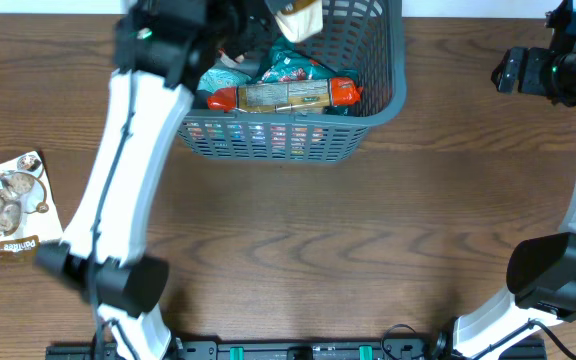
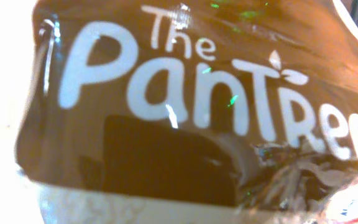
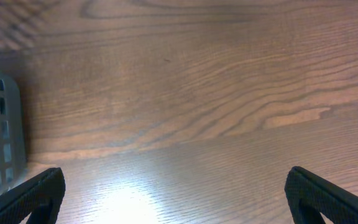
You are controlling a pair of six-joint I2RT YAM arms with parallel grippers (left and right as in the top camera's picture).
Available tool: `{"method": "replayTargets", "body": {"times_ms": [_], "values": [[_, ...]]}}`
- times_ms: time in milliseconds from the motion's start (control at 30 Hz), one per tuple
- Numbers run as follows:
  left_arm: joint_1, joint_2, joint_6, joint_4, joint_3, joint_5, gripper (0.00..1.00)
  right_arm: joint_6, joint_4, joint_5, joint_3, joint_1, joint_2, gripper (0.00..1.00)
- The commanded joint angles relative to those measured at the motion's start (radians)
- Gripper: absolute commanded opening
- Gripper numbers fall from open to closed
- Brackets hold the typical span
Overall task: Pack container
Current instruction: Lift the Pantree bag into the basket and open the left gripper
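Sitting at the far middle of the table (image 1: pixel 368 230), the basket (image 1: pixel 268 140) is seen from overhead with its dark grey slatted front wall turned toward the robot. Several snack packets are held inside it: a long packet (image 1: pixel 283 95) with orange-red ends is laid flat across the heap, and a teal packet (image 1: pixel 293 68) is tucked just behind it. Coloured wrappers can be made out through the slats lower down, but their kinds cannot be told.

Above the far part of the basket, the left gripper (image 1: pixel 266 22) is clamped on a brown packet (image 1: pixel 300 18), which is held in the air over the contents. In the left wrist view this packet fills the whole picture, and white lettering reading "The PanTree" is shown on it.

Well to the right of the basket, the right gripper (image 3: pixel 182 196) is held over bare wood with its jaws spread wide and nothing between them; a corner of the basket is caught at the left edge of its view.

Near the left edge of the table, a loose packet (image 1: pixel 8 205) in brown and cream is laid flat, well apart from the basket.
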Motion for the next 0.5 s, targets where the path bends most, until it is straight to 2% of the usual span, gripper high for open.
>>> {"method": "replayTargets", "body": {"times_ms": [0,200,233,267,300,333,467], "values": [[0.003,0.098,0.034,-0.013,0.002,-0.006,0.06,-0.021,-0.004,-0.004,-0.007,0.0,0.01,0.99],[-0.001,0.211,0.033,-0.088,0.002,-0.008,0.07,-0.025,-0.008,-0.004,-0.007,0.002,0.01,0.99],[-0.001,0.215,0.033,-0.093,0.0,-0.008,0.14,-0.025,-0.008,-0.005,-0.007,0.002,0.01,0.99],[-0.001,0.218,0.033,-0.097,-0.001,-0.008,0.42,-0.025,-0.008,-0.004,-0.007,0.002,0.01,0.99],[-0.001,0.218,0.033,-0.097,-0.002,-0.008,0.61,-0.025,-0.008,-0.004,-0.007,0.002,0.01,0.99],[-0.001,0.216,0.033,-0.097,-0.002,-0.008,0.73,-0.025,-0.009,-0.004,-0.007,0.002,0.01,0.99],[-0.001,0.174,0.033,-0.093,-0.001,-0.017,0.8,-0.026,-0.011,-0.004,-0.007,0.002,0.01,0.99]]}}
